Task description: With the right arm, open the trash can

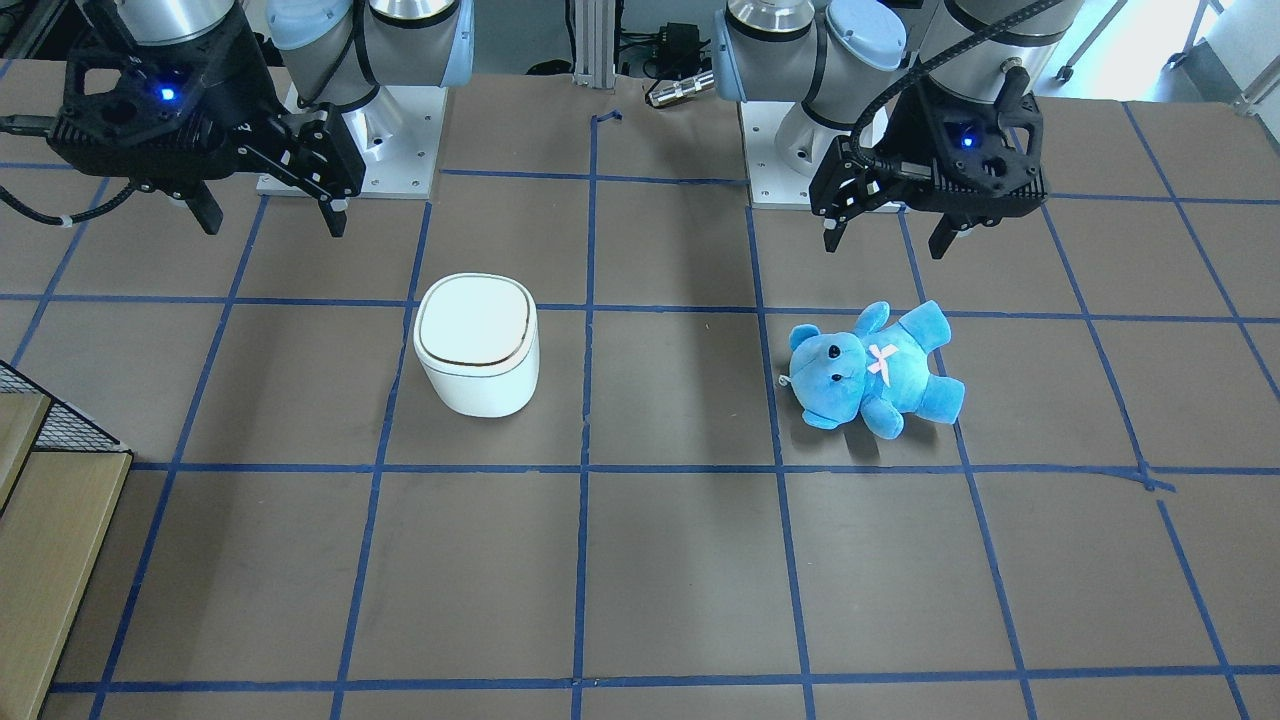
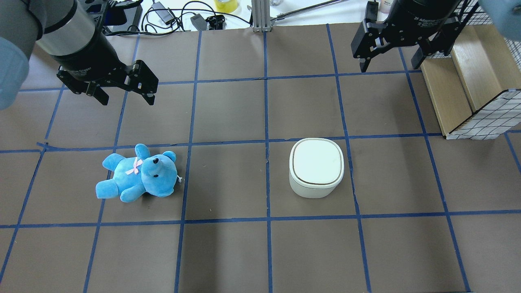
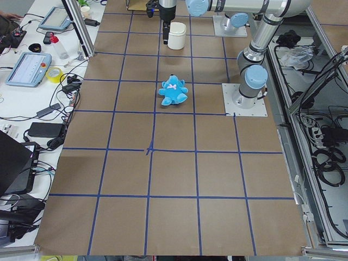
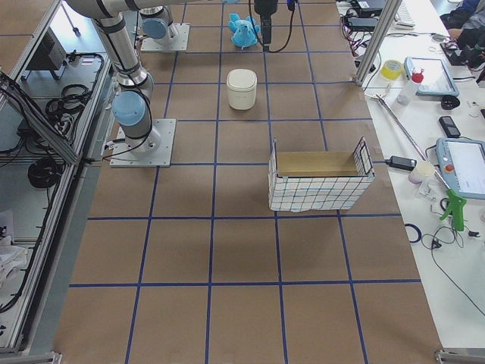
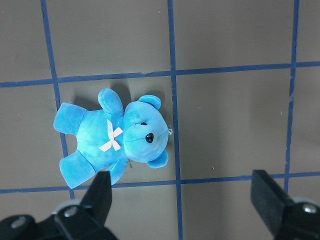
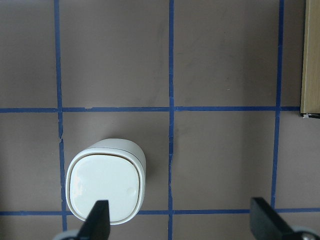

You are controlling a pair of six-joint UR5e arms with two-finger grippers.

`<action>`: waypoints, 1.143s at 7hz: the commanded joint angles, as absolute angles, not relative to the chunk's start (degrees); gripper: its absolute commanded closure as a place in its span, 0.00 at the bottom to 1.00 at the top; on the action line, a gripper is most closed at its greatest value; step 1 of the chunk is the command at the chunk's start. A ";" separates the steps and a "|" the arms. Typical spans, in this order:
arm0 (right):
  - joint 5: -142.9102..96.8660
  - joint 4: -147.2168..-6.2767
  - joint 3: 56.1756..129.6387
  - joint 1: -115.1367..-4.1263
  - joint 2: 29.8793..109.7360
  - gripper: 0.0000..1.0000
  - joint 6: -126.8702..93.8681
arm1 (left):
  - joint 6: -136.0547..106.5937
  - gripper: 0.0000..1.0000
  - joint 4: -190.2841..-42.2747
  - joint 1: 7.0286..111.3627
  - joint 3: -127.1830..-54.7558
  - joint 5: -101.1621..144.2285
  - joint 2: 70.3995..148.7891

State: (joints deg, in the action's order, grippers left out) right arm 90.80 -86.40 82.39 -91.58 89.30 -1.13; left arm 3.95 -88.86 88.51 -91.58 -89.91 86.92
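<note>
The white trash can (image 2: 316, 167) stands upright on the brown table with its flat lid shut; it also shows in the front view (image 1: 477, 345) and low left in the right wrist view (image 6: 106, 187). My right gripper (image 2: 388, 61) is open and empty, raised above the table, beyond the can and a little to its right in the overhead view. In the front view, the right gripper (image 1: 272, 215) hangs up and left of the can. My left gripper (image 2: 124, 97) is open and empty above a blue plush bear (image 2: 138, 173).
A wooden box with wire mesh sides (image 2: 464, 81) stands at the table's right edge, close to the right gripper. The bear (image 1: 875, 368) lies on its back on the left arm's side. Blue tape lines grid the table.
</note>
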 commanded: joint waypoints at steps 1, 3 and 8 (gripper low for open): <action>89.75 -86.22 83.32 -91.84 89.21 0.00 -1.23 | 3.96 0.00 -88.86 88.51 -91.58 -89.91 86.92; 87.27 -86.49 89.00 -98.05 88.51 0.72 -9.36 | 3.96 0.00 -88.86 88.51 -91.58 -89.91 86.92; 87.89 -111.59 110.10 -101.07 87.10 1.00 -9.23 | 3.96 0.00 -88.86 88.51 -91.58 -89.91 86.92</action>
State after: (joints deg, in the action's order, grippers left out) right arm 87.82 -106.08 105.86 -101.02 87.52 -9.43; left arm 3.96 -88.86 88.51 -91.58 -89.91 86.93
